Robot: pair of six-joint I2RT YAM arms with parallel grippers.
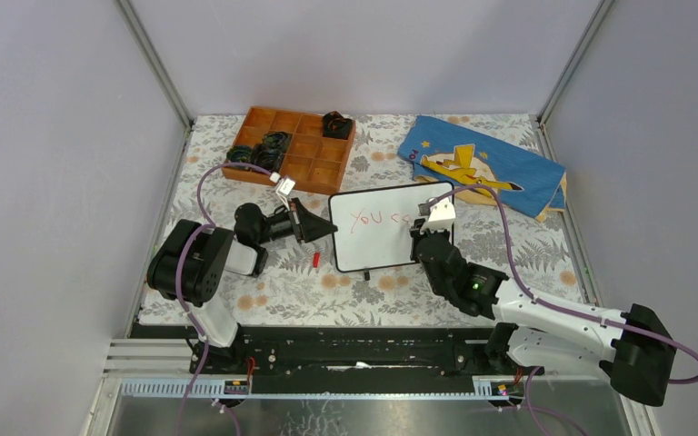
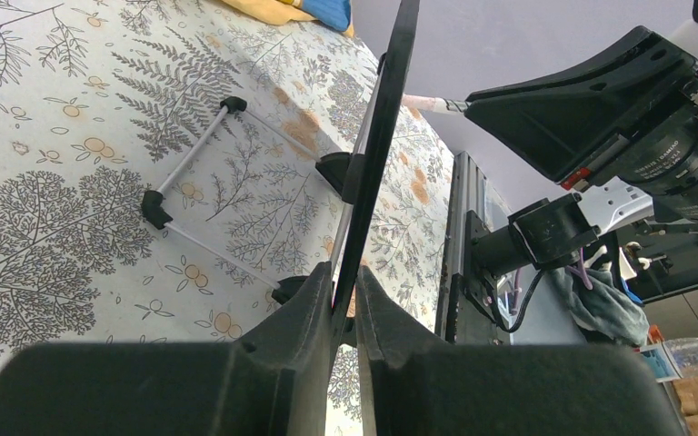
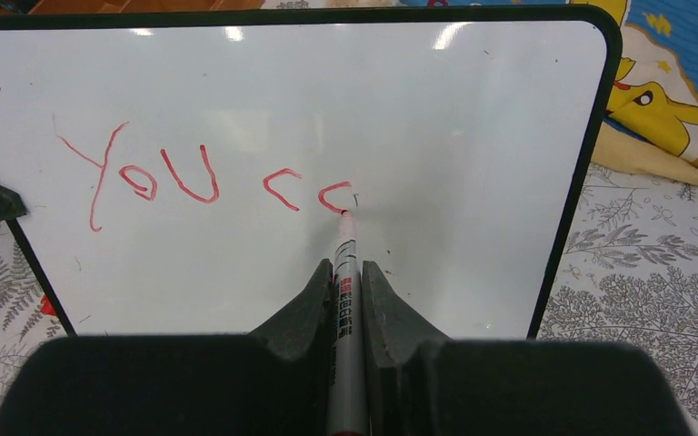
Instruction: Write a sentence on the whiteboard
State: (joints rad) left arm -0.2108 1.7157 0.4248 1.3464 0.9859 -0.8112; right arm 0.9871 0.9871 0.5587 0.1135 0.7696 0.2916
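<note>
The whiteboard (image 1: 377, 227) stands tilted on the floral table, its white face (image 3: 418, 118) filling the right wrist view and its black edge (image 2: 377, 154) seen side-on in the left wrist view. My left gripper (image 1: 324, 227) is shut on the board's left edge (image 2: 344, 286). My right gripper (image 1: 418, 238) is shut on a silver red-tipped marker (image 3: 346, 291), whose tip touches the board. The sentence (image 3: 209, 177) in red reads "You c" plus a second curved stroke at the marker tip; it also shows from above (image 1: 366, 218).
A red marker cap (image 1: 315, 260) lies on the table left of the board's foot. An orange compartment tray (image 1: 293, 145) with dark items stands at the back. A blue cloth with a yellow figure (image 1: 482, 165) lies at the back right.
</note>
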